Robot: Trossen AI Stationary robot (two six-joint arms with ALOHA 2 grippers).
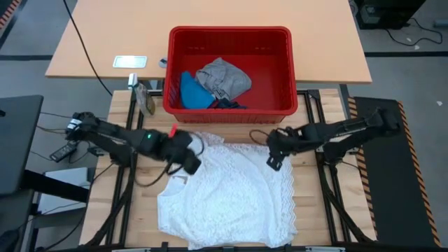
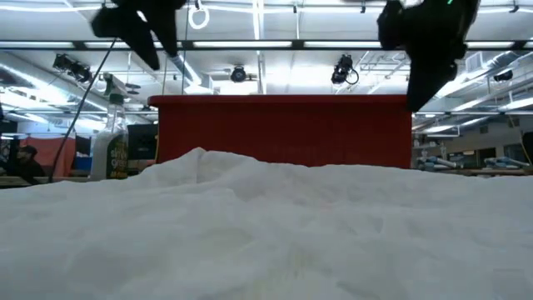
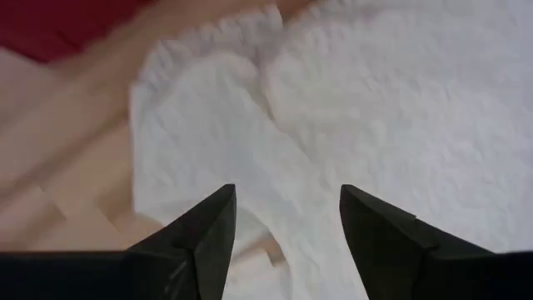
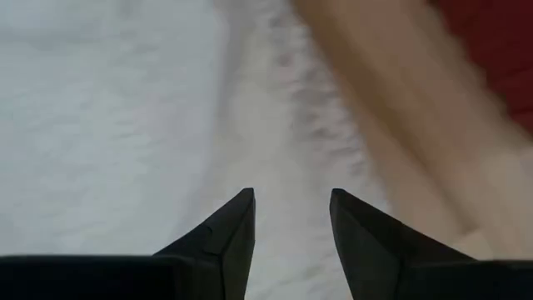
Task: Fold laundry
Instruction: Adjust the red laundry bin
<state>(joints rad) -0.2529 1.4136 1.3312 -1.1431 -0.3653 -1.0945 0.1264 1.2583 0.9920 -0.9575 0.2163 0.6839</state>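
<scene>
A white lacy garment (image 1: pixel 227 189) lies spread flat on the wooden table, in front of the red basket (image 1: pixel 283 70). My left gripper (image 1: pixel 190 163) hovers above the garment's far left part, its fingers open with nothing between them (image 3: pixel 287 217). My right gripper (image 1: pixel 273 159) hovers above the garment's far right edge, also open and empty (image 4: pixel 291 217). In the basket lie a grey garment (image 1: pixel 224 78), a bright blue one (image 1: pixel 190 91) and a dark navy one (image 1: pixel 227 103).
The red basket stands at the table's far edge, just beyond both grippers. A small olive object (image 1: pixel 145 98) and a white card (image 1: pixel 130 61) lie to the basket's left. Bare wood shows on both sides of the garment.
</scene>
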